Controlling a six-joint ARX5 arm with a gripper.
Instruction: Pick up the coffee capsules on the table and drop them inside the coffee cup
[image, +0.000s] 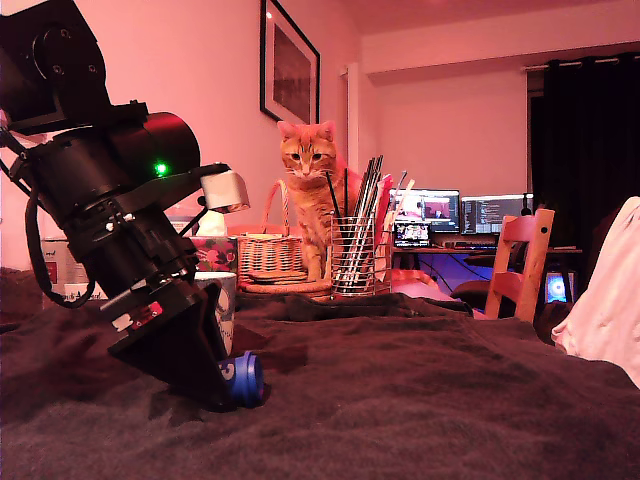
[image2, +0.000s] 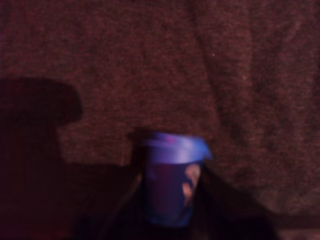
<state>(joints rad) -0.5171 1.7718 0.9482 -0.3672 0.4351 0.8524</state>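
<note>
Dark blanket underneath, I'm squeezing the gripper (image: 238, 385) on the blue capsule (image2: 172, 182), lifting straight before swinging to the cup (image: 222, 305).

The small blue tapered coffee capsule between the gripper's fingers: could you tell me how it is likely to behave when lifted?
The small blue tapered coffee capsule looks light for its size, so it should lift easily. Its sloping sides could let it slip through the gripper, though the flat wider rim may catch. If dropped on the dark cloth, it would probably roll in a curve.
</note>
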